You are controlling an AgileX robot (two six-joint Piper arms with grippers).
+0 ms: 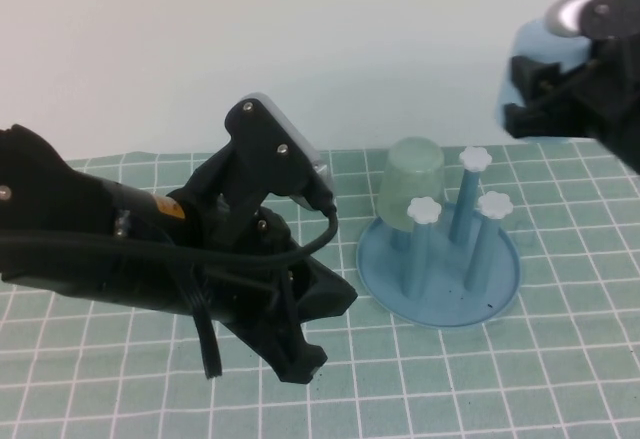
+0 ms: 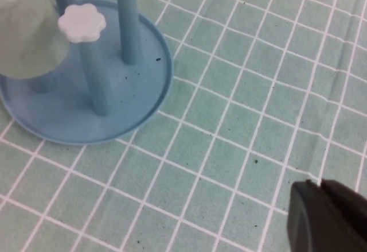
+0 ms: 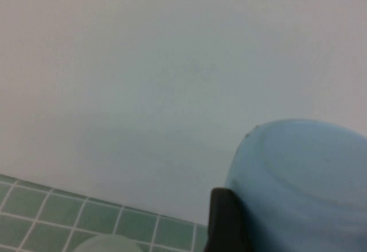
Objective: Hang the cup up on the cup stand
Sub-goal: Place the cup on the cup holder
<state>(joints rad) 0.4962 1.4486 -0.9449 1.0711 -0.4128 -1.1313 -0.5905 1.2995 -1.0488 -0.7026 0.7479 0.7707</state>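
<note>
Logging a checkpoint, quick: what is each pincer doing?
Left pincer: shut, empty, held up beside the stand.
Right pincer: raised, holding the cup.

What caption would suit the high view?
Right gripper holds the light blue cup above the cup stand; shut left gripper is held up.

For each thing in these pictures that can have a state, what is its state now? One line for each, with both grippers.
light blue cup: held up in the air by the right gripper, above and to the right of the stand.
green cup: upside down on a peg of the stand.
cup stand: upright on the cloth, three knobbed pegs free.
left gripper: shut, empty, high over the cloth left of the stand.
right gripper: closed on the light blue cup.
</note>
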